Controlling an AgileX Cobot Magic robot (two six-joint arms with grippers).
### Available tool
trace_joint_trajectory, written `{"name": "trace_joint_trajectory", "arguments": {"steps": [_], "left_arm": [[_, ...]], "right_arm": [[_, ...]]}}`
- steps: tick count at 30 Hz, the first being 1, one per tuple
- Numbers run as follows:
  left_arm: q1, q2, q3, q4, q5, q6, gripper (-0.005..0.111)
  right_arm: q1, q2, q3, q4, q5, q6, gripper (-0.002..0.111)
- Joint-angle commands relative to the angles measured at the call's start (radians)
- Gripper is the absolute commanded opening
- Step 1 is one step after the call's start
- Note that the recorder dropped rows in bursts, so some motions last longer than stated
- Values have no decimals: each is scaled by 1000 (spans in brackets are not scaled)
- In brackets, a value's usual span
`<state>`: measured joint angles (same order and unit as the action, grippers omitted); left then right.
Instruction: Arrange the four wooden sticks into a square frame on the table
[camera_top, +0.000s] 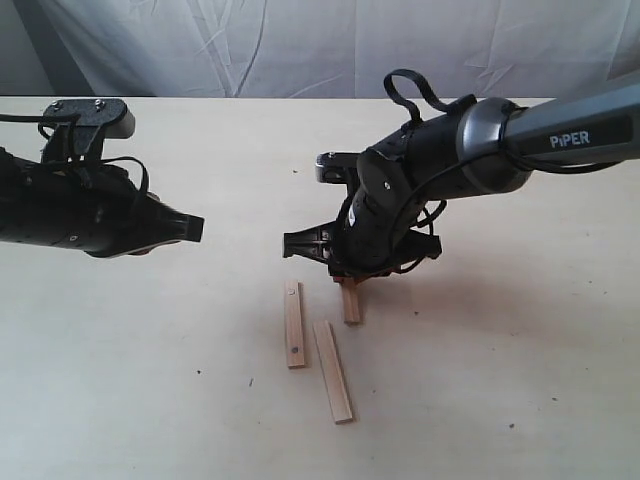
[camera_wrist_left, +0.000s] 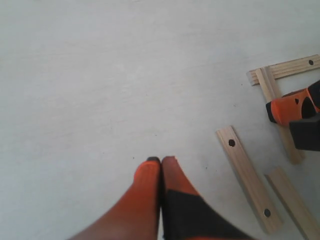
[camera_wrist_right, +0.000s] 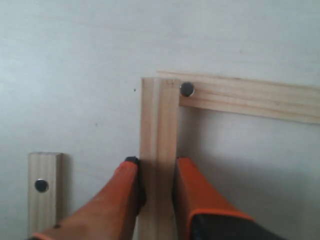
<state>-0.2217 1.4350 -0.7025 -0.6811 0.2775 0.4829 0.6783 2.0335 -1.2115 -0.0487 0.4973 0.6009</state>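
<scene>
My right gripper (camera_wrist_right: 157, 167) is shut on the sides of a plain wooden stick (camera_wrist_right: 160, 120) just above the table (camera_top: 150, 360). The far end of that stick is over the end of a second stick (camera_wrist_right: 250, 97) at a right angle, forming an L; a small dark dot marks that corner. In the exterior view the held stick (camera_top: 351, 302) pokes out below the right gripper (camera_top: 347, 281), and the second one is hidden behind the arm. Two loose sticks, one with holes (camera_top: 293, 323) and one plain (camera_top: 333, 371), lie side by side nearer the front. My left gripper (camera_wrist_left: 161, 160) hovers shut and empty, left of them.
The left arm's black body (camera_top: 70, 210) hangs over the table's left part. The right arm (camera_top: 480, 150) reaches in from the right. A white cloth backdrop (camera_top: 320, 40) stands behind the table's far edge.
</scene>
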Motion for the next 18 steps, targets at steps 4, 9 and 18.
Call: {"name": "trace_joint_trajectory", "arguments": {"steps": [4, 9, 18], "left_arm": [[1, -9, 5, -6, 5, -2, 0], [1, -9, 5, -6, 5, -2, 0], [1, -9, 5, -6, 5, -2, 0]], "right_arm": [[-4, -3, -11, -61, 21, 68, 0], [-4, -3, -11, -113, 28, 117, 0], [-4, 5, -11, -127, 38, 117, 0]]}}
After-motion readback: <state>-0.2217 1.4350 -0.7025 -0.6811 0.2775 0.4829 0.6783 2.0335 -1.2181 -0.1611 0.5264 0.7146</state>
